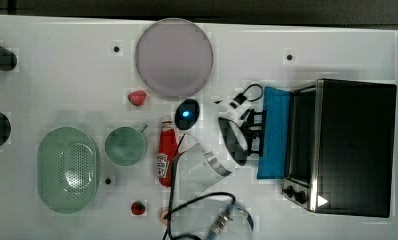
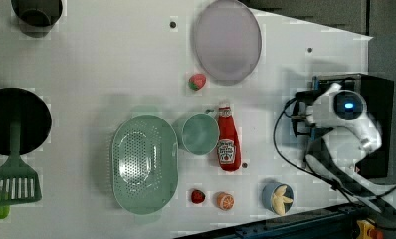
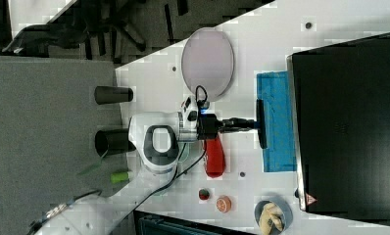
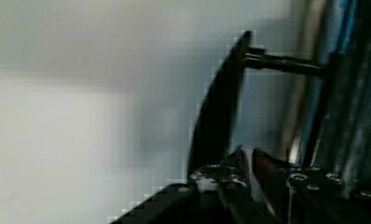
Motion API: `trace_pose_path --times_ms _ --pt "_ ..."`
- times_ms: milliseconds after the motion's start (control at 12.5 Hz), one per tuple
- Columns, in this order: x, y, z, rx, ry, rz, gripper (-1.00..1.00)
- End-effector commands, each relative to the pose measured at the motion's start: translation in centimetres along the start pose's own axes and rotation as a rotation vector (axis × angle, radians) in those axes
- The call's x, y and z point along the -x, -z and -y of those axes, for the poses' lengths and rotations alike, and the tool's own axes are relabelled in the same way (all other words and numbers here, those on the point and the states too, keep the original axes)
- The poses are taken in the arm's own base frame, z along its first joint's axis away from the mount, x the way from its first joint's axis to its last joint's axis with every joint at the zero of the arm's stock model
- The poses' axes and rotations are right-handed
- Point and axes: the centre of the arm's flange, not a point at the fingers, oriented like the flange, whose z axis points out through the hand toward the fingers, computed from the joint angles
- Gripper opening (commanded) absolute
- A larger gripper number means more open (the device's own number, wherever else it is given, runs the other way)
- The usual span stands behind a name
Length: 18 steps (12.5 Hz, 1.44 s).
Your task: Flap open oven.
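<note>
The black oven stands at the top view's right. Its blue-tinted glass door is swung out and down from the silver frame, and the dark cavity shows behind it. My gripper sits at the door's outer edge, shut on the black bar handle. In the right view the gripper reaches straight from the white wrist to the handle's middle. The wrist view has the curved black handle running up from between my fingertips, with blue glass beyond.
A red ketchup bottle lies just behind my wrist. Farther to the top view's left are a green cup and a green colander. A grey plate lies at the back. Black cable loops near the front edge.
</note>
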Motion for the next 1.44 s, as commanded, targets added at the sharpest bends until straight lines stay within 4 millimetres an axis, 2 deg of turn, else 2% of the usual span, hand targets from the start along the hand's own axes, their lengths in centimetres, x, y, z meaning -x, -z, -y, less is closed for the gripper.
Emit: trace_pose_path --times_ms 80,480,560,640,720,800,960,1200,1360,1440 --pt "-0.9 -0.8 1.9 0.020 -0.078 0.002 -0.65" --pt "-2.0 -3.0 4.2 -0.010 -0.075 -0.021 -0.65" --pt "-2.3 -2.4 4.0 -0.009 -0.086 -0.031 -0.65" --pt "-3.2 -0.5 3.9 -0.033 -0.102 -0.076 -0.65" --pt "-4.2 2.2 3.1 -0.072 -0.157 -0.116 -0.65" --pt "-4.8 5.0 1.6 -0.114 -0.234 -0.131 -0.65" --pt "-4.7 10.4 -2.0 -0.213 -0.398 -0.124 -0.65" --pt "-2.9 18.7 -8.7 -0.424 -0.652 -0.069 -0.65" --pt "-0.8 24.9 -13.9 -0.607 -0.800 -0.023 -0.65" --pt "0.6 27.7 -16.3 -0.642 -0.828 -0.005 -0.65"
